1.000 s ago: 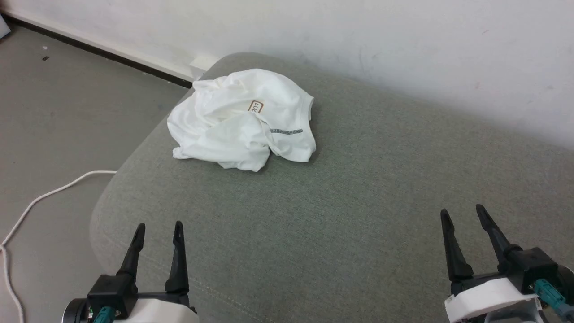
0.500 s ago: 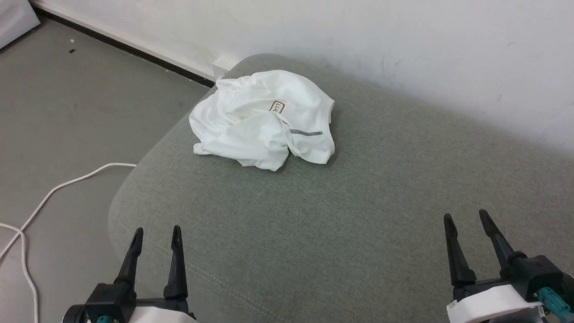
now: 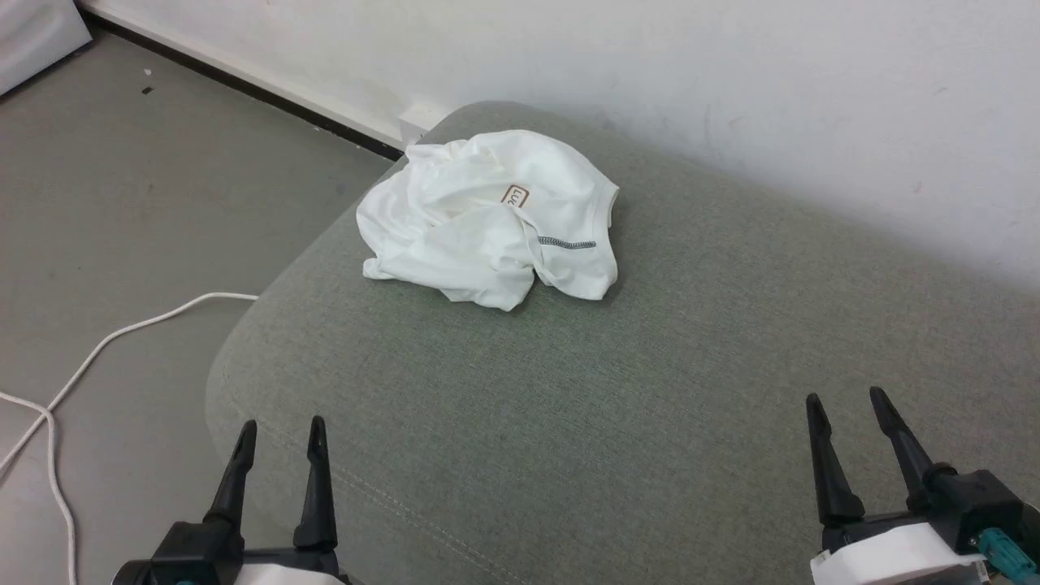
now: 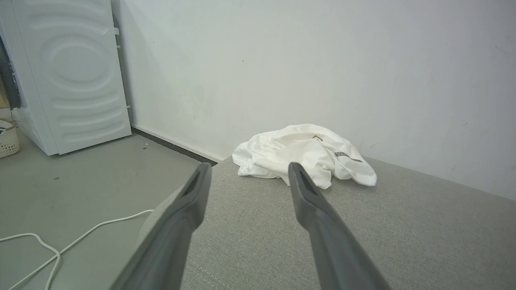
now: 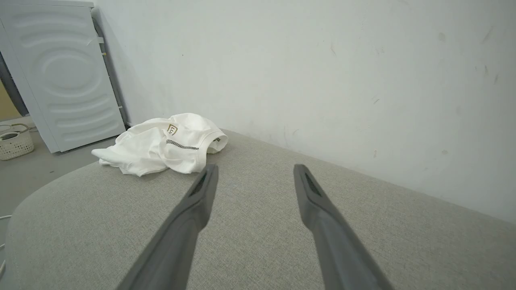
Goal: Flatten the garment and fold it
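1. At the far left corner of the grey cushion (image 3: 650, 366), beside the wall (image 3: 731, 97), the garment (image 3: 487, 223) lay crumpled.
2. Near its front edge, the left gripper (image 3: 282, 424) and the right gripper (image 3: 845, 396) hovered, fingers spread, holding nothing.

The garment (image 3: 487, 223) lies on the cushion's (image 3: 650, 406) far left corner, near the wall (image 3: 731, 81) behind, a cable (image 3: 106, 345) on the floor (image 3: 122, 203) to its left, the left gripper (image 3: 282, 422) near left and the right gripper (image 3: 845, 395) near right.
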Tool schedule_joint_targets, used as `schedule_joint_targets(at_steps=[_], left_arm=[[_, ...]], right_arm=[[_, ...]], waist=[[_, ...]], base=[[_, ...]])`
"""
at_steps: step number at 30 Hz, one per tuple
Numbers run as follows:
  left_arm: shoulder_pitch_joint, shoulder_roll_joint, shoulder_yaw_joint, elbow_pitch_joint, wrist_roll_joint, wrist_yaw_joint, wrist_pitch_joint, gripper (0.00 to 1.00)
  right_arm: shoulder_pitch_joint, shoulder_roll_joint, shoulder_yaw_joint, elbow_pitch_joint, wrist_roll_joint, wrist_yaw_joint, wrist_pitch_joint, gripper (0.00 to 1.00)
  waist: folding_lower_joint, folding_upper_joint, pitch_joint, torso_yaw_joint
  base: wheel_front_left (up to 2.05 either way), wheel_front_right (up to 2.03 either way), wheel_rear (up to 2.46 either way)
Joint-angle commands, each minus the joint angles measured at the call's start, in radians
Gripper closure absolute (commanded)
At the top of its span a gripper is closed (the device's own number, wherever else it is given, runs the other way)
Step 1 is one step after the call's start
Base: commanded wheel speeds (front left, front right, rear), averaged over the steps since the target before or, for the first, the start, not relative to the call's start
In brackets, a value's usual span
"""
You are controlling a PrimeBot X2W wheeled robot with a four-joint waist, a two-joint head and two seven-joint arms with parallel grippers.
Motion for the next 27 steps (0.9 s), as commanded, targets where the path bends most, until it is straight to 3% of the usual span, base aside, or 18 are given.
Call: schedule_joint_targets(at_steps=[1, 9, 14, 21, 27], left_arm=[[0.005, -0.004, 0.002, -0.005, -0.004, -0.006, -0.005, 0.00], [-0.090, -0.002, 0.017, -0.015, -0.078, -0.034, -0.005, 0.00], [-0.215, 0.037, 0.001, -0.033, -0.090, -0.059, 0.037, 0.00], [-0.535, 0.160, -0.021, -0.001, -0.117, -0.089, 0.183, 0.00], [-0.780, 0.284, -0.070, 0.109, -0.180, -0.101, 0.336, 0.00]], right_arm=[[0.007, 0.003, -0.002, 0.000, 0.006, -0.002, -0.005, 0.00], [0.001, 0.003, -0.018, -0.022, -0.009, -0.002, -0.005, 0.00], [-0.018, 0.003, -0.024, -0.034, -0.030, -0.002, -0.005, 0.00], [-0.067, 0.003, -0.029, -0.062, -0.066, -0.002, -0.005, 0.00], [-0.118, 0.003, -0.015, -0.125, -0.118, -0.002, 0.018, 0.00]], waist=[[0.0000, 0.0000, 0.002, -0.001], [0.0000, 0.0000, 0.036, -0.001], [0.0000, 0.0000, 0.077, -0.006], [0.0000, 0.0000, 0.178, -0.031], [0.0000, 0.0000, 0.278, -0.087]], base=[[0.00, 0.00, 0.00], [0.00, 0.00, 0.00], [0.00, 0.00, 0.00], [0.00, 0.00, 0.00], [0.00, 0.00, 0.00]])
